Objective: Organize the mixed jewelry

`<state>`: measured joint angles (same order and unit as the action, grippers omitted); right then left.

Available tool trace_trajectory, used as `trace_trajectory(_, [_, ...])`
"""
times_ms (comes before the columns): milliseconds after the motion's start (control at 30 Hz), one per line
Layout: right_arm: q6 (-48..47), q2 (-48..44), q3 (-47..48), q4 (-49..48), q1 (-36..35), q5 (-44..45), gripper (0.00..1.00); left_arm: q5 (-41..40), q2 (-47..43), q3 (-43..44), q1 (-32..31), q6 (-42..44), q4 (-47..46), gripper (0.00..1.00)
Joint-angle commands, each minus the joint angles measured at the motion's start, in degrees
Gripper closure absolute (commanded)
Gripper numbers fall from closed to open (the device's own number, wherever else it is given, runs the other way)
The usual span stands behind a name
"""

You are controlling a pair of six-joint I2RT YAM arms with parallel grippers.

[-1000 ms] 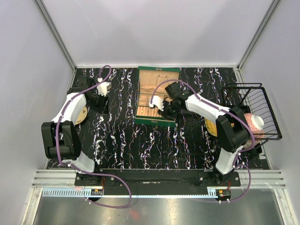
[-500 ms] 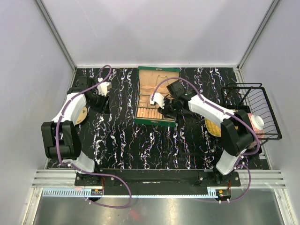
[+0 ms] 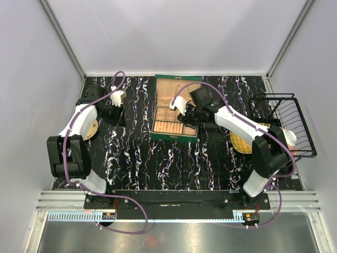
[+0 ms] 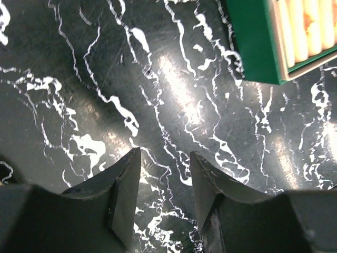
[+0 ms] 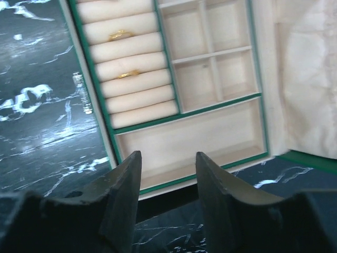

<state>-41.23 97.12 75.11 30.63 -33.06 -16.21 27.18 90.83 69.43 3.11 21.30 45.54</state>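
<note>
We note right pincer [image 5: 168,158] released over open green cream-lined box [image 3: 174,138]; small gold-toned rings [image 5: 120,35] at 11 o'clock. Left pincer [image 4: 164,158] released above black marbled tabletop [image 4: 79,79].

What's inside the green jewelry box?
Two gold rings sit in the ring rolls; the square compartments and long tray look bare. Farther rolls lie outside the wrist view; the right gripper's jaws cover the near rim.

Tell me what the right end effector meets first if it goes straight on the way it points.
The right end effector would most likely meet the floor of the long empty compartment in the box. Nothing shows in between, though depth is unclear.
</note>
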Motion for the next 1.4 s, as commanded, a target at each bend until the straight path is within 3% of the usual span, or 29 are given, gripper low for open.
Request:
trace_trajectory(0, [5.63, -1.23, 3.90, -7.51, 1.77, 7.24, 0.43, 9.46, -0.57, 2.81, 0.23, -0.73, -6.95, 0.54])
trace_trajectory(133, [10.64, -1.67, 5.39, -8.92, 3.44, 8.82, 0.34, 15.87, 0.84, 5.27, -0.56, -3.19, -14.66, 0.50])
trace_trajectory(267, [14.33, -2.29, 6.80, -8.92, 5.45, 10.22, 0.19, 18.35, 3.30, 7.91, -2.85, -4.34, -21.27, 0.27])
trace_trajectory(367, [16.79, -1.85, 7.94, -9.19, 6.60, 10.93, 0.15, 18.87, 6.72, 10.28, -6.18, -3.63, -26.10, 0.18])
trace_trajectory(467, [19.26, -0.19, 9.96, -9.27, 8.53, 11.20, 0.05, 20.36, 10.58, 13.27, -7.16, -7.40, -32.78, 0.09])
trace_trajectory(500, [20.13, 0.34, 11.18, -9.28, 9.41, 11.20, 0.01, 20.80, 11.73, 14.15, -7.33, -8.46, -34.45, 0.02])
trace_trajectory(800, [22.34, 4.48, 14.36, -11.30, 12.23, 11.29, 0.00, 21.59, 19.47, 20.04, -8.39, -15.58, -51.23, 0.01])
trace_trajectory(1100, [22.95, 11.16, 21.39, -12.26, 14.34, 5.67, 0.00, 30.03, 27.73, 31.37, -9.62, -20.85, -53.53, 0.01])
trace_trajectory(1367, [23.65, 11.96, 22.19, -13.93, 14.34, -0.31, 0.00, 34.25, 30.02, 34.90, -11.20, -25.86, -54.94, 0.01])
